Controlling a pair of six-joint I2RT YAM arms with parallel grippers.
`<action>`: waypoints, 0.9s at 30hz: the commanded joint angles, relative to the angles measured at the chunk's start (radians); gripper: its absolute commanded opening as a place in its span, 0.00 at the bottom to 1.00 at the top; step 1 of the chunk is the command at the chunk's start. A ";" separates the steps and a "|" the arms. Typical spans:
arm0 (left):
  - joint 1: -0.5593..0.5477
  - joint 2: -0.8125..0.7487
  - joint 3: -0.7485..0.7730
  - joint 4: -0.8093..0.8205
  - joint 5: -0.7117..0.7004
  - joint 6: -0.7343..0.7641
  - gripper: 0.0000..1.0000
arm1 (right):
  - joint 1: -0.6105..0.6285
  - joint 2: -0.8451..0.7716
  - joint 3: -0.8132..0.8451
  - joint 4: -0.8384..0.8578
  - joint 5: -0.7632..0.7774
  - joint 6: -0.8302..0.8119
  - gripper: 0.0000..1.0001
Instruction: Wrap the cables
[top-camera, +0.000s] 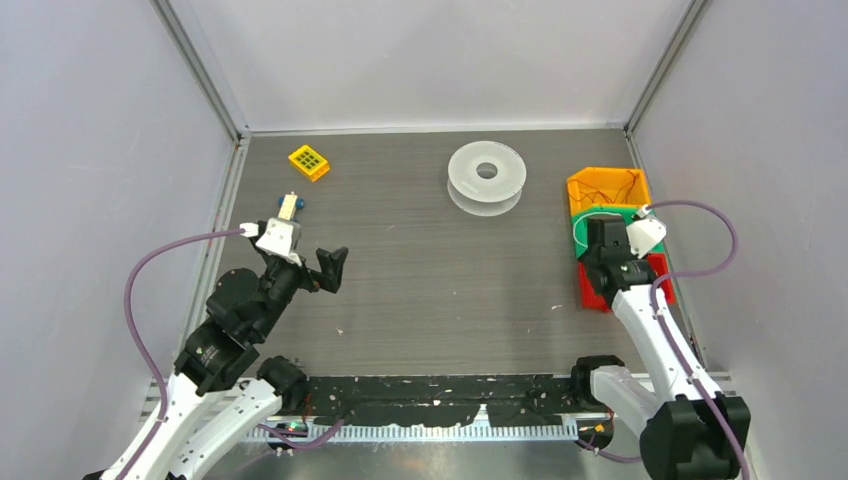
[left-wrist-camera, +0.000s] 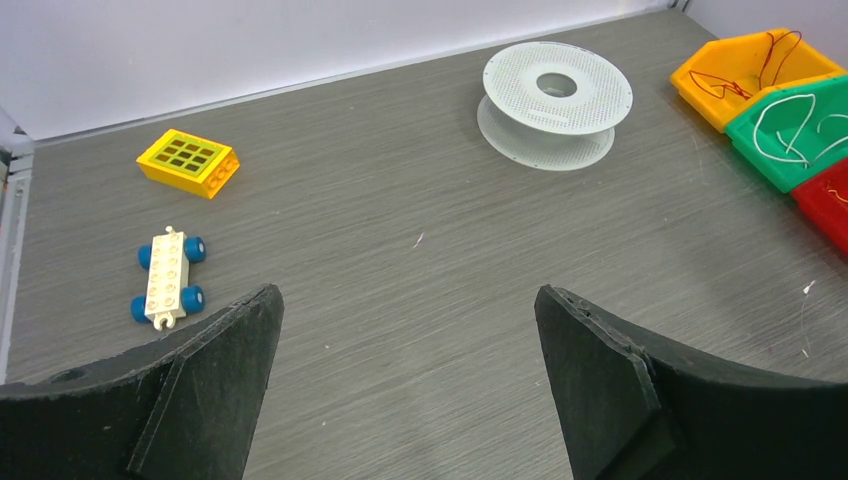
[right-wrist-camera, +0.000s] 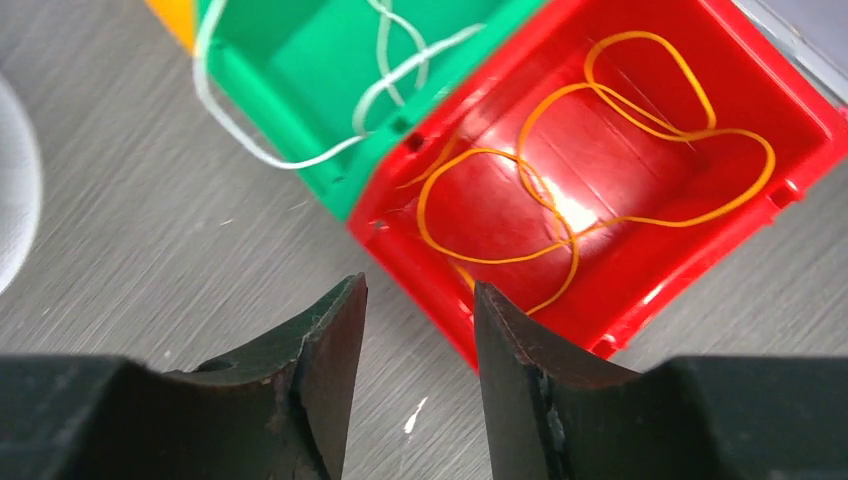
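The thin yellow-orange cable (right-wrist-camera: 640, 225) lies in loose loops inside a red bin (right-wrist-camera: 620, 290). My right gripper (right-wrist-camera: 418, 288) hovers just over that bin's near corner, its jaws a little apart and empty. In the top view the right gripper (top-camera: 600, 245) covers most of the red bin (top-camera: 592, 292), and the cable is hidden there. A white empty spool (top-camera: 487, 178) stands at the table's back centre and also shows in the left wrist view (left-wrist-camera: 556, 100). My left gripper (left-wrist-camera: 410, 292) is wide open and empty above bare table at the left (top-camera: 325, 265).
A green bin (right-wrist-camera: 300, 70) with a thin white wire (right-wrist-camera: 300, 160) adjoins the red bin. An orange bin (top-camera: 607, 185) holding a red wire lies behind it. A yellow brick (top-camera: 309, 162) and a white brick on blue wheels (top-camera: 289, 205) lie at the back left.
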 joint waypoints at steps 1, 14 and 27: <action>0.004 -0.011 0.009 0.020 0.005 -0.013 0.99 | -0.127 -0.023 -0.045 0.081 -0.068 0.053 0.49; 0.004 -0.012 0.006 0.028 0.029 -0.018 0.99 | -0.285 0.089 -0.172 0.233 -0.303 0.056 0.45; 0.004 -0.003 0.005 0.029 0.032 -0.018 0.99 | -0.381 0.066 -0.232 0.266 -0.394 0.050 0.37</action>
